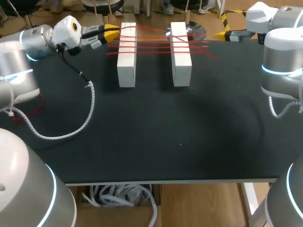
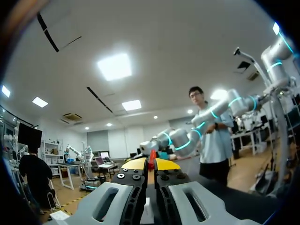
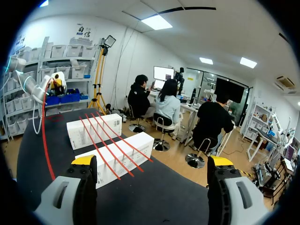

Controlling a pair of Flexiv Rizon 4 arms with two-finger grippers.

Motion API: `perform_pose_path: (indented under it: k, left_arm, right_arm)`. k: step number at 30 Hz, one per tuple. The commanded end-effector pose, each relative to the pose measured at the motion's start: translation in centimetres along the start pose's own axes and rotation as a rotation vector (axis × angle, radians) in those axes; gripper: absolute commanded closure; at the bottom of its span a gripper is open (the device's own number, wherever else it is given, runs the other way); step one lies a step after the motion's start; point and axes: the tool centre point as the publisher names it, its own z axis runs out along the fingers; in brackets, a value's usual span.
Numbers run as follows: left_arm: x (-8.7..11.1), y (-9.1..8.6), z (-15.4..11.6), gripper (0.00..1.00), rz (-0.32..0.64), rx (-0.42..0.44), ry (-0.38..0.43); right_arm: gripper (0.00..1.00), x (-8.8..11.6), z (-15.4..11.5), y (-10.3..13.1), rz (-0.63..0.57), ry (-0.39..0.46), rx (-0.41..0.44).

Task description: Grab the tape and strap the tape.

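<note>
The left gripper (image 2: 150, 165), right under its own wrist camera, has its yellow tips drawn narrow on a strand of red tape (image 2: 151, 155) pinched between them. From above, a single strand leads out from that gripper over the white block (image 1: 127, 71) just beside it and on to the second white block (image 1: 181, 71) beyond; the other red lines are separate strips lying across both blocks. The right gripper (image 3: 152, 161) stands wide with nothing between its fingers; both blocks lie ahead of it, apart. The grab looks done and several strips are laid. Laying the held strip appears to be left.
</note>
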Motion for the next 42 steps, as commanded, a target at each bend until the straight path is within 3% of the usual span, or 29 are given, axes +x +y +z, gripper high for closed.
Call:
perform_pose_path:
  k: [1, 28, 34, 42]
  left_arm:
    - [-0.1, 0.1, 0.2, 1.00, -0.005, 0.008, 0.007]
    - [-0.6, 0.5, 0.1, 1.00, -0.036, 0.018, 0.030]
    - [-0.6, 0.5, 0.1, 1.00, -0.036, 0.018, 0.030]
    - [-0.6, 0.5, 0.1, 1.00, -0.036, 0.018, 0.030]
  right_arm:
    - [0.00, 0.0, 0.0, 0.0, 0.000, 0.000, 0.000]
    - [0.00, 0.0, 0.0, 0.0, 0.000, 0.000, 0.000]
    - [0.00, -0.7, -3.2, 0.8, 0.306, -0.086, 0.064]
    - [0.00, -1.2, -8.5, 0.9, 0.563, -0.183, 0.042]
